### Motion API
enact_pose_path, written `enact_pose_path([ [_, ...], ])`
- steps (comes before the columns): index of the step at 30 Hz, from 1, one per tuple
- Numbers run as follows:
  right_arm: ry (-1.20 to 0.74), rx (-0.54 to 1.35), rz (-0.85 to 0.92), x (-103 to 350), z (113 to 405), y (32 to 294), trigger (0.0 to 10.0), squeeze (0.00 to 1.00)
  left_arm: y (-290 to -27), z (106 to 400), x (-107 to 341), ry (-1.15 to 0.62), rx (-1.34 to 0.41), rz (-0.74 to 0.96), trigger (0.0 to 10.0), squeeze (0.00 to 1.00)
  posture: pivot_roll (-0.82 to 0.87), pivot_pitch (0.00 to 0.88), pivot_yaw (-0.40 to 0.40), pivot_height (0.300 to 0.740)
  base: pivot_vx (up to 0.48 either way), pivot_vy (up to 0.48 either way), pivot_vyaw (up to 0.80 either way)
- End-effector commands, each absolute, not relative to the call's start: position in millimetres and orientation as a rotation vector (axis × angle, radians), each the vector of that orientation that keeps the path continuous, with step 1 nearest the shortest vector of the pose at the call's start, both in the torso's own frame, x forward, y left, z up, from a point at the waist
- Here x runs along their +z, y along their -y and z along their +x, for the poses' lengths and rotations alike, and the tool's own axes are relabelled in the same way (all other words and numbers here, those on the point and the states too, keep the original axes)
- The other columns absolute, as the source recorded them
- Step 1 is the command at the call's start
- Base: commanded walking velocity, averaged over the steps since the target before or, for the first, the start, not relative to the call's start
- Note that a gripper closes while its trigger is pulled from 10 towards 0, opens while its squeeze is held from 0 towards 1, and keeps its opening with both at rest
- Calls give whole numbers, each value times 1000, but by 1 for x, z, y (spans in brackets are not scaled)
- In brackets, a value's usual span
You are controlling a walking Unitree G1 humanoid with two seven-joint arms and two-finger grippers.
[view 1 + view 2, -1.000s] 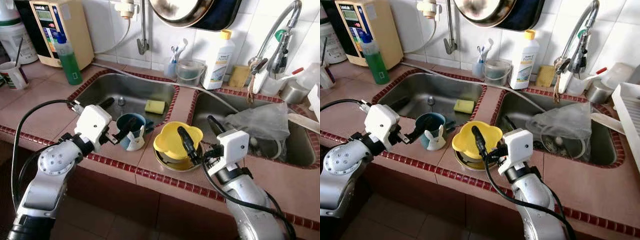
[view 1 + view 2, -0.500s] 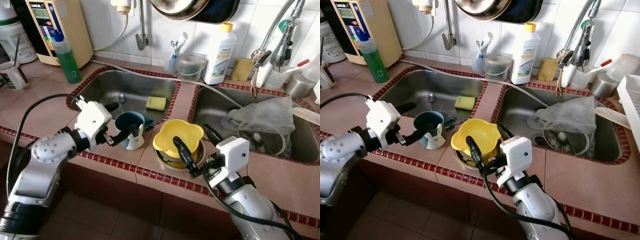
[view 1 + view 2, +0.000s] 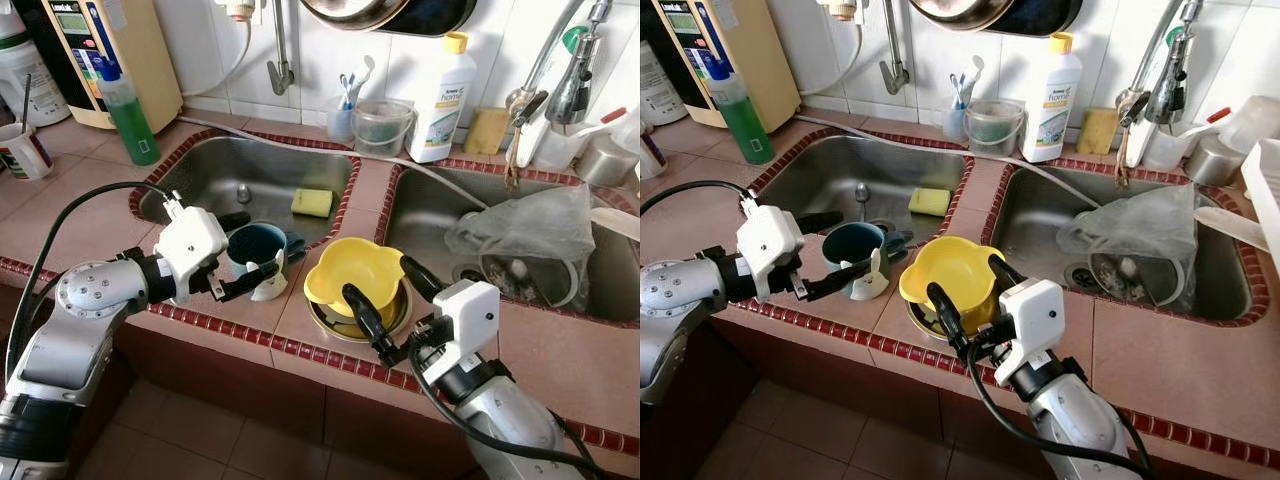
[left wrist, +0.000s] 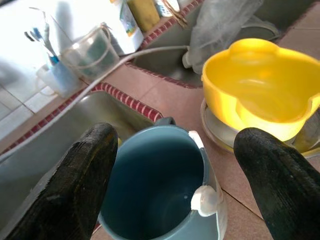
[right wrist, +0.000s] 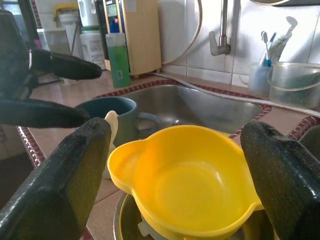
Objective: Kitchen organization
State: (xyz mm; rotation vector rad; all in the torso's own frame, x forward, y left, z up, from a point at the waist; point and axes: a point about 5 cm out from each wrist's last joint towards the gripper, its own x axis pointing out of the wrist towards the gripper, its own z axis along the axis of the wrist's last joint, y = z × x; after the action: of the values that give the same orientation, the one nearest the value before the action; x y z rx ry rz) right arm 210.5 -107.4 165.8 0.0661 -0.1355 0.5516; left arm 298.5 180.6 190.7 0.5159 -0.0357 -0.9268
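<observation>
A dark teal mug (image 3: 255,243) with a white rabbit-shaped piece on its near side stands on the tiled ledge in front of the left sink. My left gripper (image 3: 260,242) is open around it, one finger (image 4: 80,190) on each side, not touching. Just right of the mug, a yellow bowl (image 3: 352,275) rests tilted in a shallow metal dish (image 3: 335,322). My right gripper (image 3: 376,281) is open at the bowl's near rim, and its fingers (image 5: 55,185) stand wide on either side of the bowl (image 5: 185,180).
A yellow sponge (image 3: 311,202) lies in the left sink (image 3: 200,185). A plastic bag (image 3: 530,225) and dishes fill the right sink. A green bottle (image 3: 127,105), a white bottle (image 3: 440,100), a toothbrush cup (image 3: 343,120) and a faucet (image 3: 560,70) line the back. The counter's front edge (image 3: 250,338) is close.
The camera has shifted, looking more steeply down. My right gripper has drawn back toward the counter's front edge, from over the bowl to its near rim. The left gripper stays around the mug.
</observation>
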Motion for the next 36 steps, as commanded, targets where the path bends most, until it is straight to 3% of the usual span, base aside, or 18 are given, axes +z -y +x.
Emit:
enact_pose_path([
  [1, 151, 564, 76, 172, 207, 104, 10000, 0, -181, 300, 188, -3, -940, 579, 10000, 0, -109, 113, 54, 740, 0, 0, 0],
  [18, 148, 535, 88, 174, 203, 103, 10000, 0, -172, 310, 194, -38, -963, 701, 10000, 0, -131, 118, 89, 740, 0, 0, 0],
  [31, 139, 526, 98, 173, 199, 103, 10000, 0, -197, 311, 189, -141, -941, 744, 10000, 0, -134, 110, 94, 740, 0, 0, 0],
  [32, 140, 525, 96, 173, 200, 103, 10000, 0, -203, 309, 186, -171, -936, 743, 8980, 0, -133, 113, 95, 740, 0, 0, 0],
  [34, 141, 522, 95, 174, 200, 104, 10000, 0, -210, 309, 183, -193, -906, 741, 9020, 0, -131, 113, 93, 740, 0, 0, 0],
  [35, 141, 521, 95, 174, 200, 104, 10000, 0, -210, 307, 182, -199, -914, 746, 4157, 0, -127, 115, 91, 740, 0, 0, 0],
  [36, 141, 521, 95, 174, 201, 104, 10000, 0, -211, 306, 181, -204, -921, 750, 4157, 0, -126, 118, 90, 740, 0, 0, 0],
])
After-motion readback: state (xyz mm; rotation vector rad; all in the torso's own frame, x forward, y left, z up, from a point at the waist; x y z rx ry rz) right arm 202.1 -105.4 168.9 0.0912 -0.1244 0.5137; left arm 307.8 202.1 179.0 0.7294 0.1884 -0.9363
